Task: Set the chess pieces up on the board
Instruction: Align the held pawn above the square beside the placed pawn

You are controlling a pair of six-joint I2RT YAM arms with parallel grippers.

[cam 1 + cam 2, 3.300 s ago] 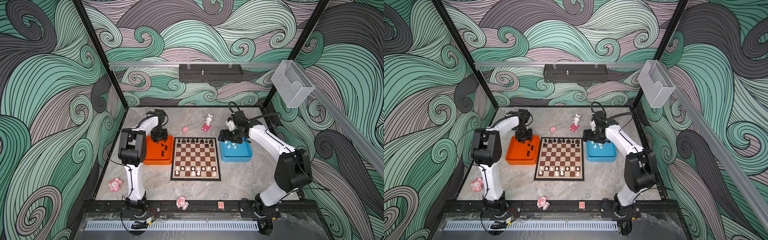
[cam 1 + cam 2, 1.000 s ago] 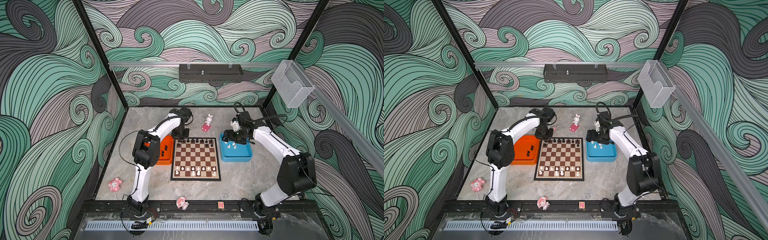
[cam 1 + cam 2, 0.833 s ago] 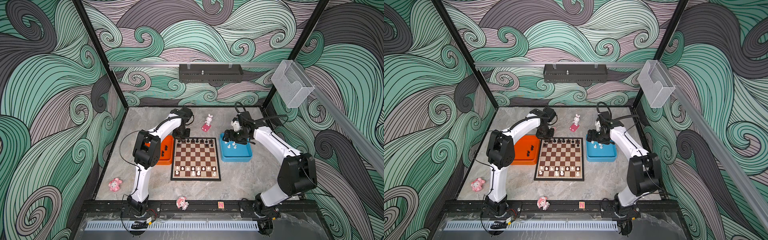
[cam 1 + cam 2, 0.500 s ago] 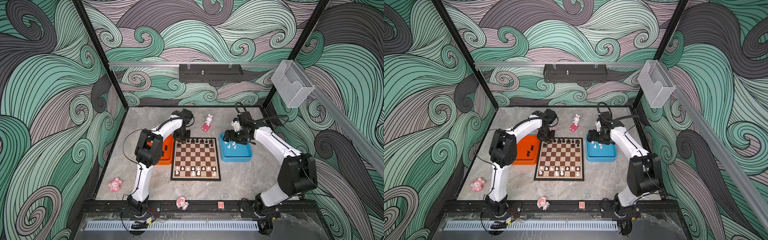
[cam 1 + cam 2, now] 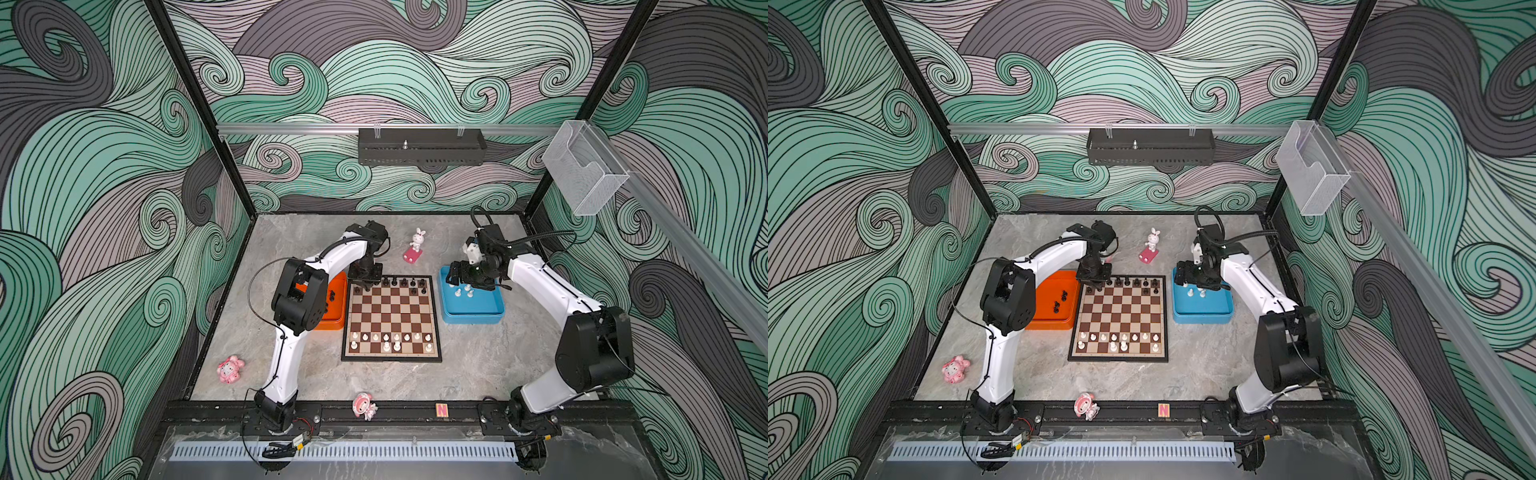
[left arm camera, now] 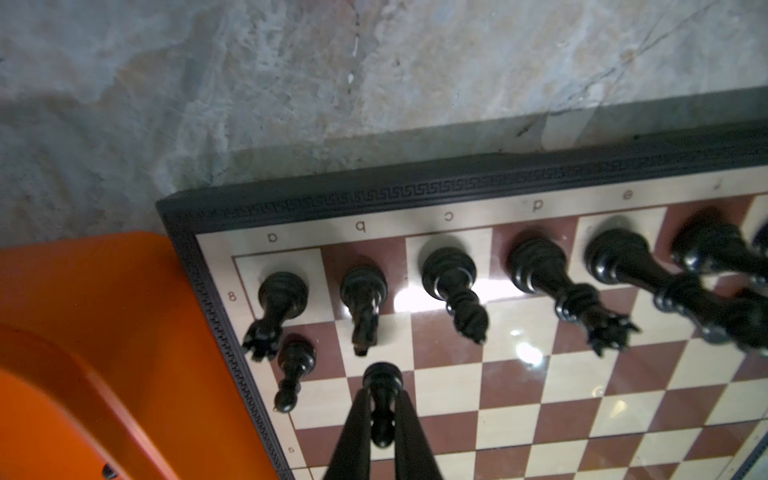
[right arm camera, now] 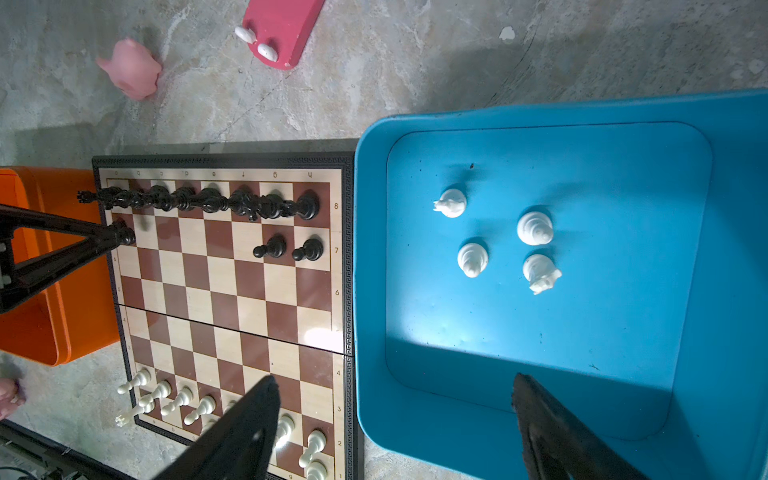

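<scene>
The board [image 5: 390, 316] [image 5: 1121, 311] lies mid-table. A row of black chess pieces [image 5: 403, 283] lines its far edge, and white ones [image 5: 386, 338] fill its near rows. My left gripper [image 6: 381, 395] [image 5: 365, 286] is shut on a black pawn [image 6: 382, 376] over the far left corner, beside another pawn [image 6: 293, 365]. I cannot tell whether the held pawn's base touches the board. Two black pawns [image 7: 286, 249] stand near the far right corner. My right gripper [image 7: 394, 380] [image 5: 469, 278] hangs open over the blue tray [image 5: 473, 319], where several white pieces [image 7: 471, 259] stand.
An orange tray [image 5: 1050, 322] holding a few black pieces [image 5: 1059, 301] sits against the board's left side. A white rabbit on a pink base [image 5: 415, 247] stands behind the board. Pink figurines lie at the front left [image 5: 230, 368] and on the front rail [image 5: 364, 406].
The left gripper has come from over the orange tray to the board's far left corner, carrying the black pawn. Over the last second it has barely moved. The right gripper stays over the blue tray.
</scene>
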